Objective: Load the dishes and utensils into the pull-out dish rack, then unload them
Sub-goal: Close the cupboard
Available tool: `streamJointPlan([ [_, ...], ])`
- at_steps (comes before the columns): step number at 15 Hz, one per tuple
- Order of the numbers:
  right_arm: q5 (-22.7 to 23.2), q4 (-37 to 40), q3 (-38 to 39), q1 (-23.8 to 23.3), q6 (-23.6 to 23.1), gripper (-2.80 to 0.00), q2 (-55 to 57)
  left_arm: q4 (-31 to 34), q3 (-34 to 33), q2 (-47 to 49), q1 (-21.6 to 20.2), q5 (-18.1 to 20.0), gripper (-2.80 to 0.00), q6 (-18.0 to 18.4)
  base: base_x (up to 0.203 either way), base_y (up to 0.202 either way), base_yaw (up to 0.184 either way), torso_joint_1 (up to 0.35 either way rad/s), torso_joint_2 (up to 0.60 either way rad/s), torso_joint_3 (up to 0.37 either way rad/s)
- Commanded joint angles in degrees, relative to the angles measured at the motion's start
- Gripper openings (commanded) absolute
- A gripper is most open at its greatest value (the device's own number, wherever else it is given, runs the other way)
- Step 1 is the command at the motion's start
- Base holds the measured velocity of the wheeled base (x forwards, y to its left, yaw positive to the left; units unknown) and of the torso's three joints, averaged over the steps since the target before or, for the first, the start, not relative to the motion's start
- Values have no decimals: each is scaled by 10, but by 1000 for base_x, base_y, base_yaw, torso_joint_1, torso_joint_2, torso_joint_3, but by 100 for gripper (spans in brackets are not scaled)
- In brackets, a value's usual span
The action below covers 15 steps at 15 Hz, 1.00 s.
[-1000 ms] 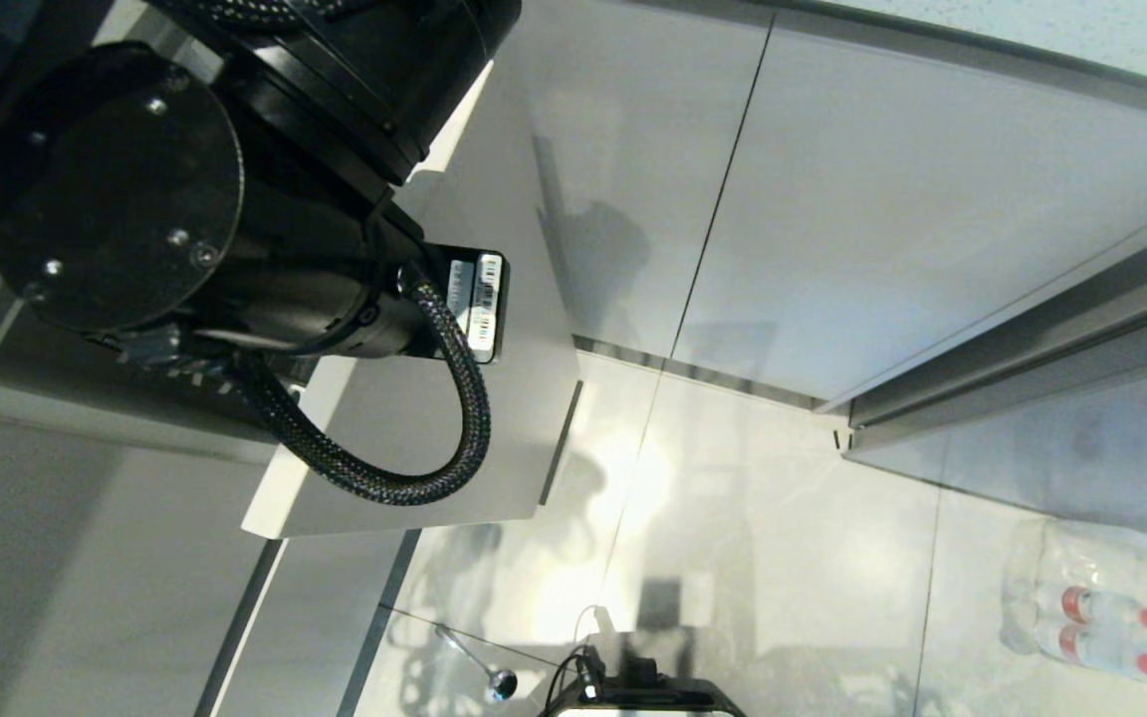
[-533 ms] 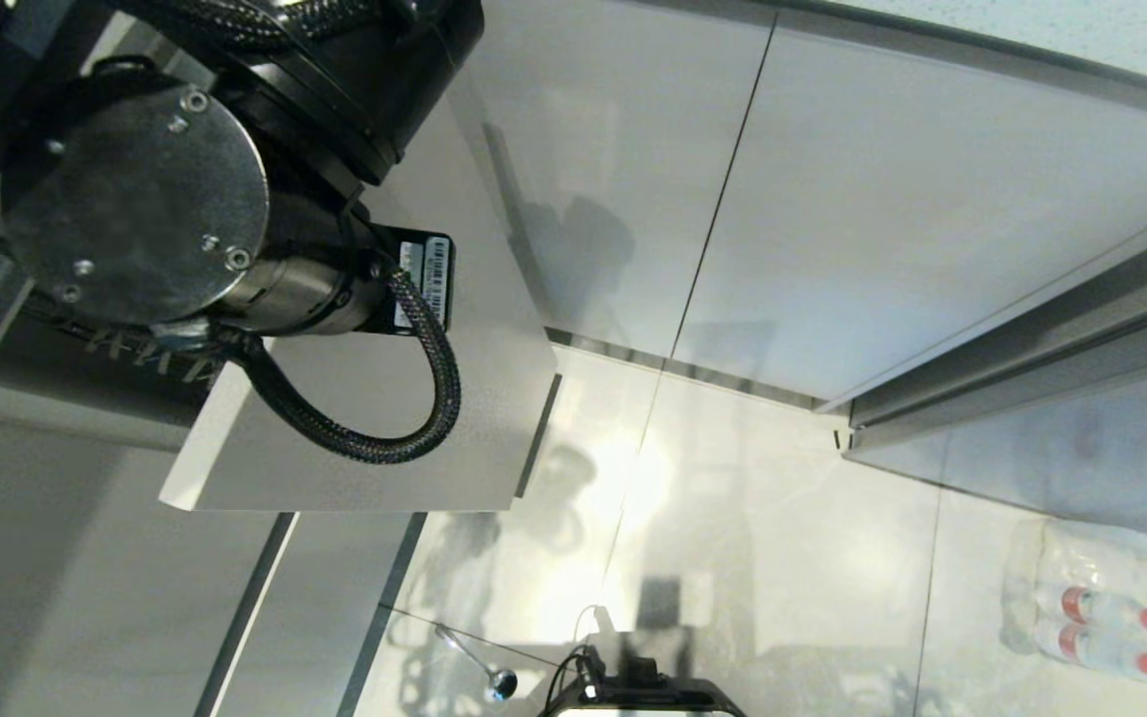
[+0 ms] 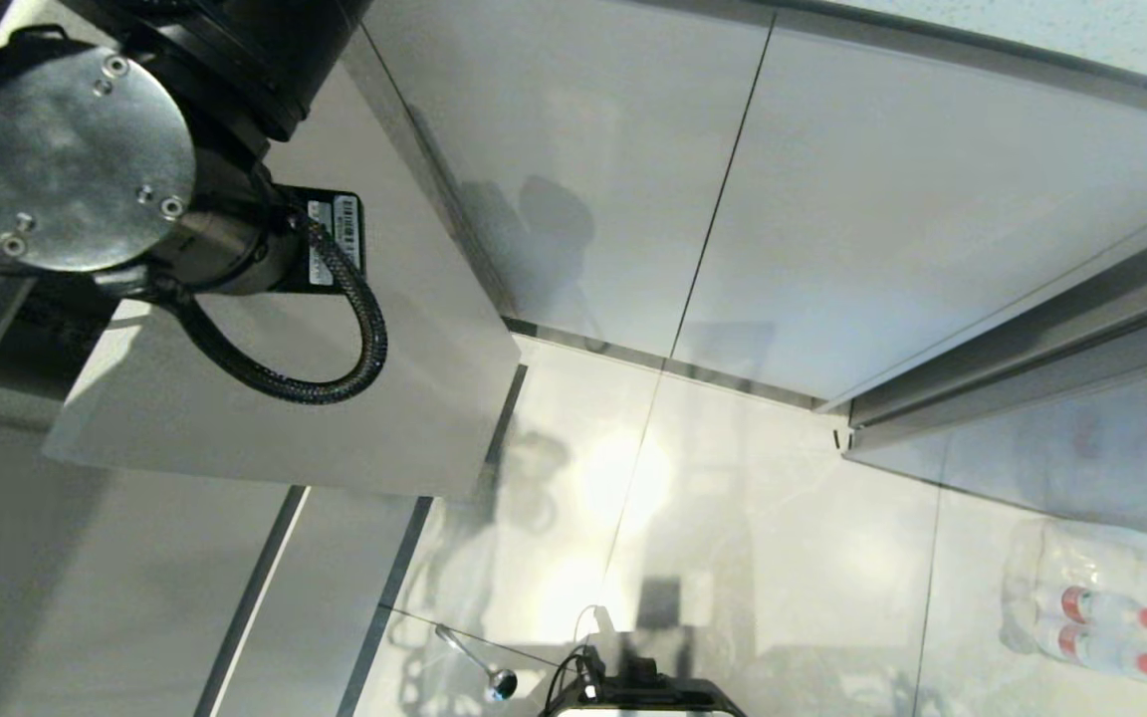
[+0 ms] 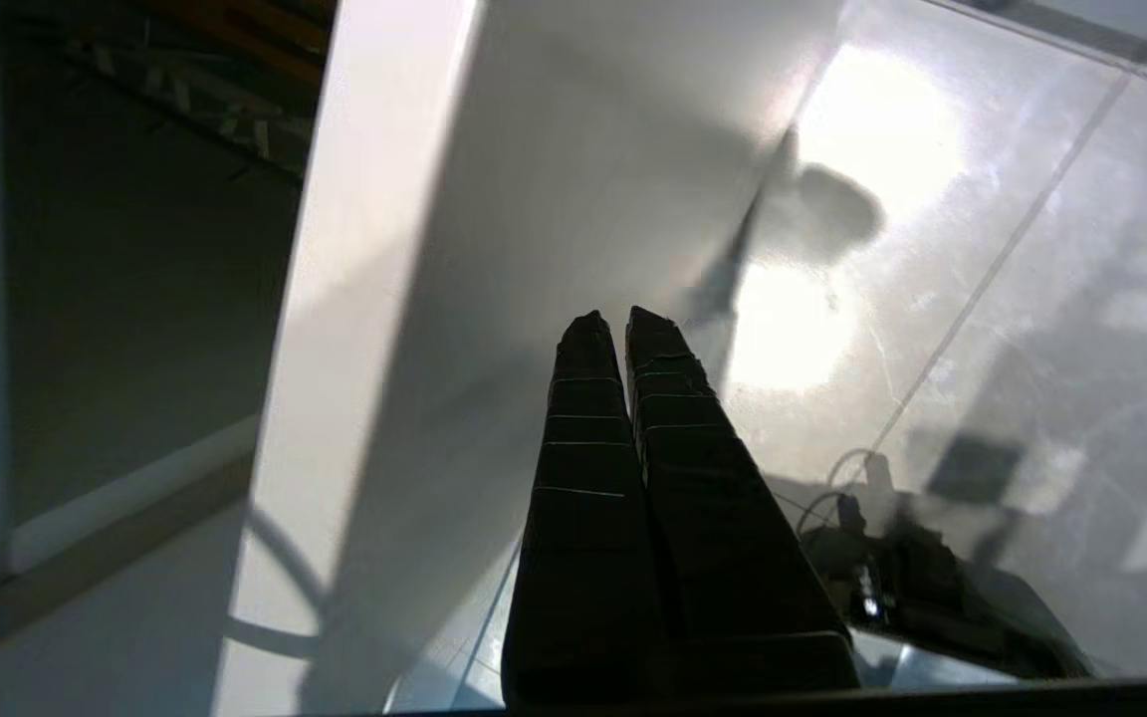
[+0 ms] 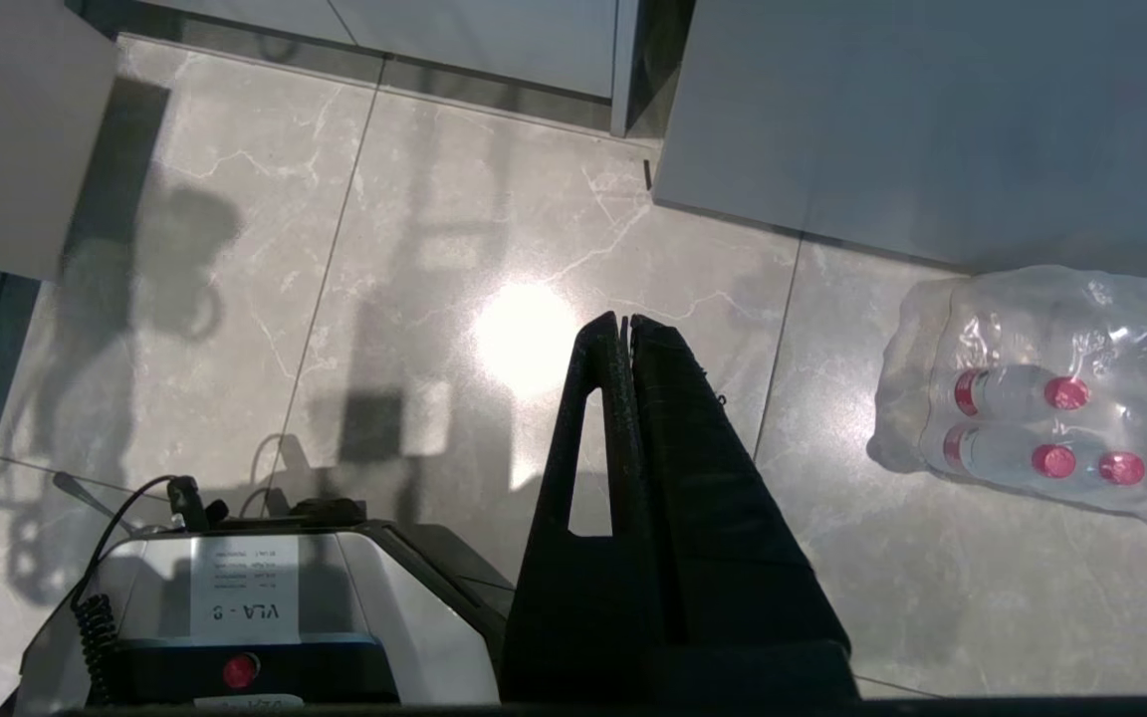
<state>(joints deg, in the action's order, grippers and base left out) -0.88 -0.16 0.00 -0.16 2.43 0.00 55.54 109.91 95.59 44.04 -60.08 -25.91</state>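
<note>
The robot's left arm (image 3: 86,169) fills the upper left of the head view, its round metal end cap and a braided black cable looping in front of the pale front panel (image 3: 335,398) of the pull-out dish rack. Only that flat panel of the rack shows well; it juts out from the row of cabinet fronts (image 3: 832,219) over the glossy tiled floor (image 3: 733,498). In the left wrist view a dark cavity opens beside the panel's edge, and a few thin wire shapes (image 4: 185,110) show dimly at its far end; I cannot tell more of the basket than that.

The left tool (image 4: 623,324) is clenched, its two black fingers pressed together with nothing between them. It sits close against the outer face of the panel, pointing along it toward the floor. Whether it touches the panel I cannot tell.

The right tool (image 5: 625,324) is clenched too and empty, hanging over the floor near the robot's own base (image 5: 265,607), well apart from the rack.

A long slim spoon (image 3: 479,662) lies on the floor tiles at the near edge of the head view, just left of the base, its shiny bowl nearest the robot. No plate, bowl or chopsticks are in sight.

To the right, a shrink-wrapped pack of water bottles (image 5: 1041,398) with red caps lies on the floor beside the cabinets.
</note>
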Motion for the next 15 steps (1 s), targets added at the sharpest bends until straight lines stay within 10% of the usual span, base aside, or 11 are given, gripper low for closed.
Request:
streamJointPlan([
  [1,0,0,0,0,0,-280,1,3,3,-5,-21,-4,-280,-1,0,0,0,0,0,0],
  [9,0,0,0,0,0,-280,1,-1,9,-10,-78,-17,-280,5,0,0,0,0,0,0],
  [15,0,0,0,0,0,-280,1,1,0,-80,-6,9,-280,28,0,0,0,0,0,0],
])
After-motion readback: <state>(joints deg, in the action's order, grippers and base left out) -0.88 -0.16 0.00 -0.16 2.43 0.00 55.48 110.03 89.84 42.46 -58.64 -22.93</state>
